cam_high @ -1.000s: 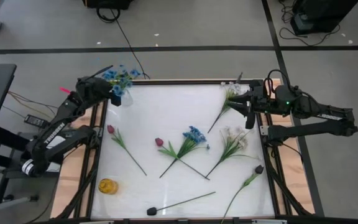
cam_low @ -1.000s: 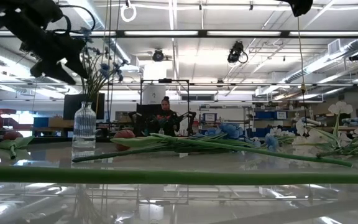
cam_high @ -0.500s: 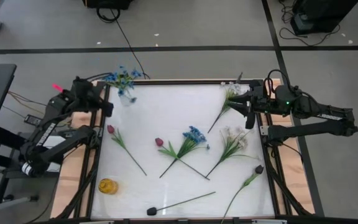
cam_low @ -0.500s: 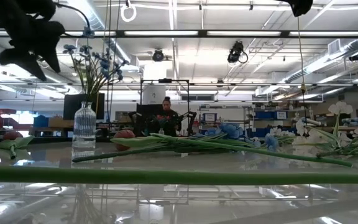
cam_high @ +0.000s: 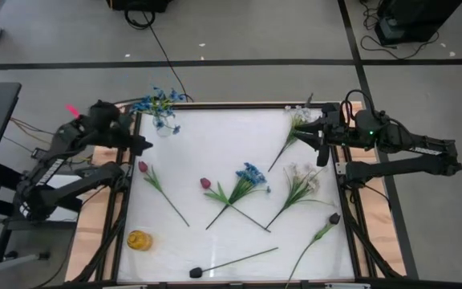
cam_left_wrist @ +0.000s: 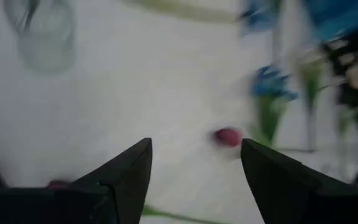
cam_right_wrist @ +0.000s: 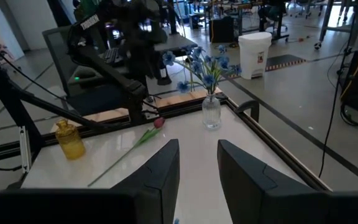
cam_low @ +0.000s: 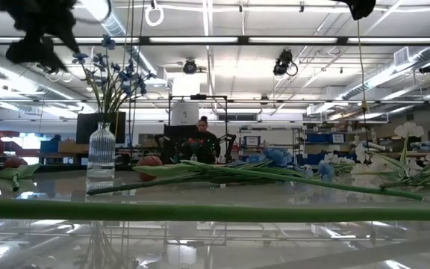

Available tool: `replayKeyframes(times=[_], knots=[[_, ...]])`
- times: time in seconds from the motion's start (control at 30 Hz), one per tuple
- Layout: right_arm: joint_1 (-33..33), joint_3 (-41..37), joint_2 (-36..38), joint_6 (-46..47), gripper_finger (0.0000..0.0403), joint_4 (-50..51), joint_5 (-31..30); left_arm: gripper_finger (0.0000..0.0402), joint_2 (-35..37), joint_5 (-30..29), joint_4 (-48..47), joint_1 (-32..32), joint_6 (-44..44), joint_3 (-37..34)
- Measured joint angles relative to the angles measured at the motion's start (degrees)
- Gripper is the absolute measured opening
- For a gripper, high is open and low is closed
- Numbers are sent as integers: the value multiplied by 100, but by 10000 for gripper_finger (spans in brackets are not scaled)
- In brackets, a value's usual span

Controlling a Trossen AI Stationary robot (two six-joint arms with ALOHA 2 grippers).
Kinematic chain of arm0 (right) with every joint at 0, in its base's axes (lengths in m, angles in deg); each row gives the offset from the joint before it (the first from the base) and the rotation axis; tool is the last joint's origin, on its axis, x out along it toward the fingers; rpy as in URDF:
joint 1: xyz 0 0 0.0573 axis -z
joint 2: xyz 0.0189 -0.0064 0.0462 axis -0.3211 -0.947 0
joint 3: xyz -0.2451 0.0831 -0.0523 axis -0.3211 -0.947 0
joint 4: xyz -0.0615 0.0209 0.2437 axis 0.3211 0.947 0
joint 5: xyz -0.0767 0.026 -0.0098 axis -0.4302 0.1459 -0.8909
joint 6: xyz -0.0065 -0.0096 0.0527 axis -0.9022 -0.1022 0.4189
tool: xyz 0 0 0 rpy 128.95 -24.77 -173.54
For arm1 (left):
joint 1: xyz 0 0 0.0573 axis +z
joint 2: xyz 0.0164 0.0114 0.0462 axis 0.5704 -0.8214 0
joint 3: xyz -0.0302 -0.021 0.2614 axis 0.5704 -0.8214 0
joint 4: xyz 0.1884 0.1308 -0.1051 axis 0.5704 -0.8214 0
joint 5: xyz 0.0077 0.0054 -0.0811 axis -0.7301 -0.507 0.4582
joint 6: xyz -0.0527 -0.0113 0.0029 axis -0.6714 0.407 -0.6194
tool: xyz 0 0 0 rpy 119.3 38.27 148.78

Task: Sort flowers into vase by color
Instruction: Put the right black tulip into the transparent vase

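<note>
A clear vase (cam_high: 163,127) stands at the table's far left corner with blue flowers (cam_high: 159,101) in it, their stems stuck into its neck (cam_low: 101,128). More flowers lie flat on the white table: two pink tulip buds (cam_high: 143,167) (cam_high: 205,183), a blue bloom (cam_high: 251,172), white sprays (cam_high: 301,177) (cam_high: 299,120) and dark buds (cam_high: 334,218) (cam_high: 195,273). My left gripper (cam_high: 141,144) (cam_left_wrist: 194,146) hangs open at the left edge, near side of the clear vase, above the table. My right gripper (cam_high: 315,136) (cam_right_wrist: 196,146) waits open at the far right edge.
A yellow vase (cam_high: 139,239) stands near the left front corner. A dark frame (cam_high: 215,104) rims the table. A long green stem (cam_low: 215,211) lies across the front edge in the low view. A person sits in the room beyond the table (cam_low: 202,138).
My left gripper has drawn back from the blue flowers in the clear vase, going up and toward the table's left and near edges while tipping down. The blue flowers, free of it, stand spread in the vase. The right arm has kept still.
</note>
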State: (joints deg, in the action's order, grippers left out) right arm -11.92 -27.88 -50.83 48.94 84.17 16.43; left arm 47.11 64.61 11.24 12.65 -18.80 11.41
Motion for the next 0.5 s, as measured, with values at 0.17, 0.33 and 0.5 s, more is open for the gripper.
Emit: replayKeyframes(times=[0.17,0.33,0.5], knots=[[2,0,0,0,119,0,-1,223,-232,-28,-29,-315,2,1068],[1,0,0,1,119,0,-1,210,-568,40,131,-854,40,1565],[0,0,-1,1,119,0,-1,190,-1029,634,1342,-1619,295,1487]])
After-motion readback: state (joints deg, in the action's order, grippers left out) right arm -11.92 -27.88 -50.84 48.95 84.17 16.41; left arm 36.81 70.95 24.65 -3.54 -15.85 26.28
